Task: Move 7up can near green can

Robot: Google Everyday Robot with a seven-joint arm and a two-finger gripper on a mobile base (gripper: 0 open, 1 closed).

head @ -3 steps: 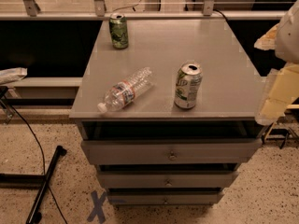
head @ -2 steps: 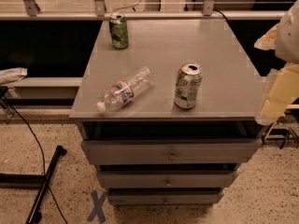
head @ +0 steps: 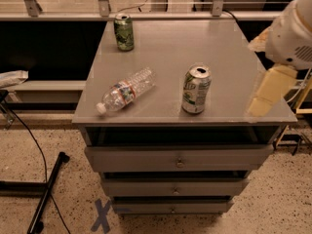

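The 7up can (head: 196,89), pale silver-white with green patches, stands upright near the front middle of the grey cabinet top (head: 219,48). The green can (head: 124,32), dark green with a silver top, stands upright at the far left corner. My gripper (head: 267,92) hangs from the white arm (head: 292,33) over the top's front right edge. It is to the right of the 7up can, apart from it, and holds nothing that I can see.
A clear plastic water bottle (head: 126,90) lies on its side at the front left of the top, to the left of the 7up can. Below the top are stacked drawers (head: 178,157). A black stand and cables (head: 46,194) lie on the speckled floor at the left.
My arm and gripper have shifted a little to the left, further over the cabinet's right edge. The cans have not moved, but the bottle has shifted slightly to the left.
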